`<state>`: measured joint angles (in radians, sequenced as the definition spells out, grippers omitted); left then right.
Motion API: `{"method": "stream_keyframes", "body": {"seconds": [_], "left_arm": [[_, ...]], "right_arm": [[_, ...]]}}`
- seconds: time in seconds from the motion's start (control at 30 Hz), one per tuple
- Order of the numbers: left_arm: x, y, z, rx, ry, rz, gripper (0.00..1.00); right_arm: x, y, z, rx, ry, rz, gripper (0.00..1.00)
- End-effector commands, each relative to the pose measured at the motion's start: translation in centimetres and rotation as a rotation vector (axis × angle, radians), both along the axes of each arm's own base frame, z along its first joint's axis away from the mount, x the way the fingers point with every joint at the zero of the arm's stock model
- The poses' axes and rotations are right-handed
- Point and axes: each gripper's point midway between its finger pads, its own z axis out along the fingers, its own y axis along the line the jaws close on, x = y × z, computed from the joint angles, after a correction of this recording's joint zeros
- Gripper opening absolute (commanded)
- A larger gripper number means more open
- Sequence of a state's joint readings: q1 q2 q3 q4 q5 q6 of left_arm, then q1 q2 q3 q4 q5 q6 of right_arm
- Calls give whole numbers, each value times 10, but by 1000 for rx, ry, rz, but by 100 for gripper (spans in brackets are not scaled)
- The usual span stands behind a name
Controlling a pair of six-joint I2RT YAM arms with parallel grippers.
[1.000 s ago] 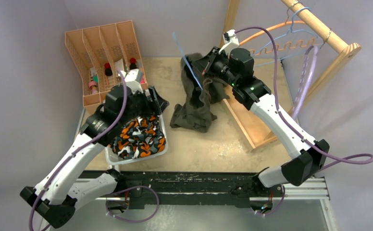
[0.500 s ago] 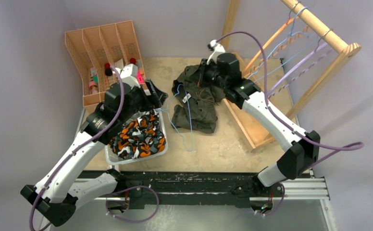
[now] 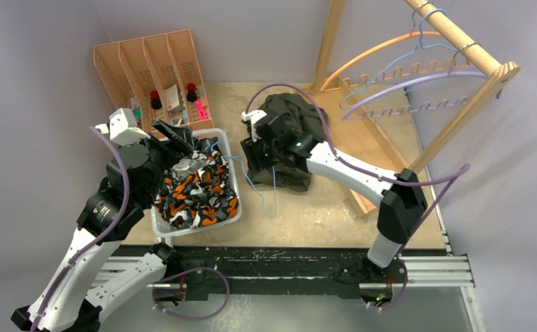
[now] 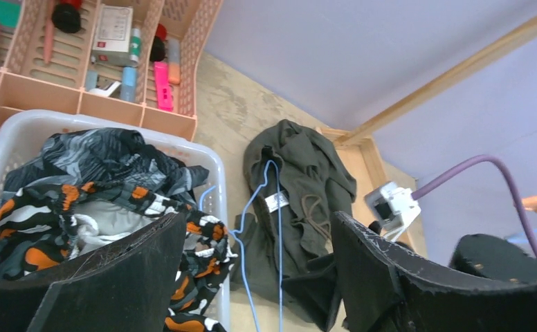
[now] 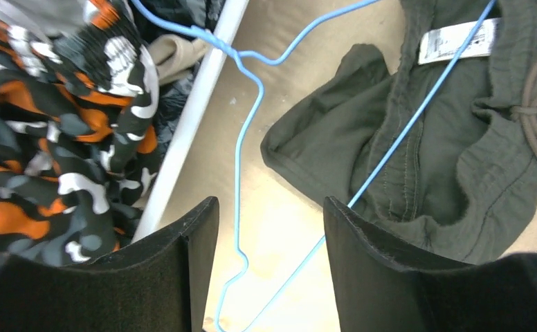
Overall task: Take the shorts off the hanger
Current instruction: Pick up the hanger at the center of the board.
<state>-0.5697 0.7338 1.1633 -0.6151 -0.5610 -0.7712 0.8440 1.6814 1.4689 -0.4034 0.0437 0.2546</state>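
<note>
The olive green shorts (image 3: 293, 131) lie crumpled on the table, drawstring and white label up (image 5: 452, 138). A thin blue wire hanger (image 3: 271, 190) lies across their left side, its hook end at the basket rim (image 5: 241, 131) (image 4: 278, 228). My right gripper (image 3: 253, 158) hovers open just over the hanger's lower corner, with wire showing between the fingers (image 5: 271, 207), untouched. My left gripper (image 3: 181, 135) stands open and empty over the basket (image 4: 257, 221). Orange-black-white camouflage shorts (image 3: 200, 197) and dark blue-grey camouflage shorts (image 4: 99, 152) lie in the white basket (image 3: 237, 181).
A wooden rack (image 3: 459, 34) at the back right carries orange, blue and purple hangers (image 3: 397, 72). A tan slotted organizer (image 3: 148, 69) with small items stands at the back left, right behind the basket. The rack's base frame (image 3: 352, 176) lies beside the olive shorts.
My right gripper has come down and toward the front of the table and opened, and the hanger now lies on the table. My left arm has drawn back to the left.
</note>
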Motion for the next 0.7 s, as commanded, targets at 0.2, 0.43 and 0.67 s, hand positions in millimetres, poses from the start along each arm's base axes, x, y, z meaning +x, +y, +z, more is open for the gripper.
{"method": "stream_keyframes", "body": {"seconds": [0.2, 0.43, 0.67], "left_arm": [[0, 18, 7, 12, 7, 94, 76], [-6, 24, 9, 7, 0, 113, 76], [-5, 24, 8, 12, 6, 116, 76]], "right_arm": [[-16, 25, -45, -143, 14, 104, 61], [-10, 33, -65, -171, 17, 88, 60], [0, 34, -77, -196, -43, 12, 51]]}}
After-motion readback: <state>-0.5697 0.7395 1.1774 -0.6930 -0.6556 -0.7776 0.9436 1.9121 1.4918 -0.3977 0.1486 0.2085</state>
